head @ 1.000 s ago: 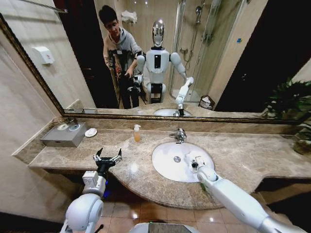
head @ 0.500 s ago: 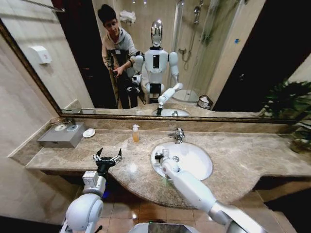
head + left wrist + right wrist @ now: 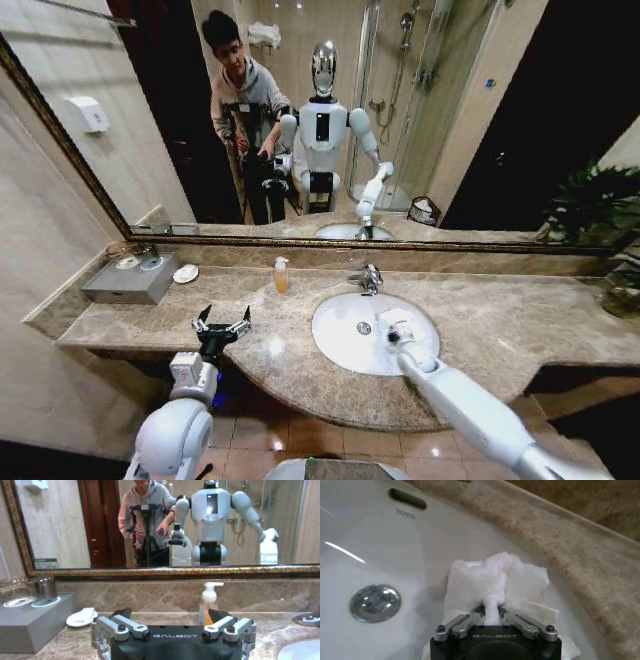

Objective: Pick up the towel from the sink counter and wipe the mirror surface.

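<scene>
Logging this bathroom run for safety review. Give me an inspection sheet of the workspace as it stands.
Surface: sink counter, marble, dry-looking.
Job's things: towel bunched over the basin; mirror above.
Clutter: soap bottle, soap dish, grey tray with glasses, tap.
Hands: right hand shut on the towel over the basin; left hand open, hovering at the counter's front edge.
Cables: nothing seen.
Surroundings: plant at right; person reflected in the mirror.
</scene>
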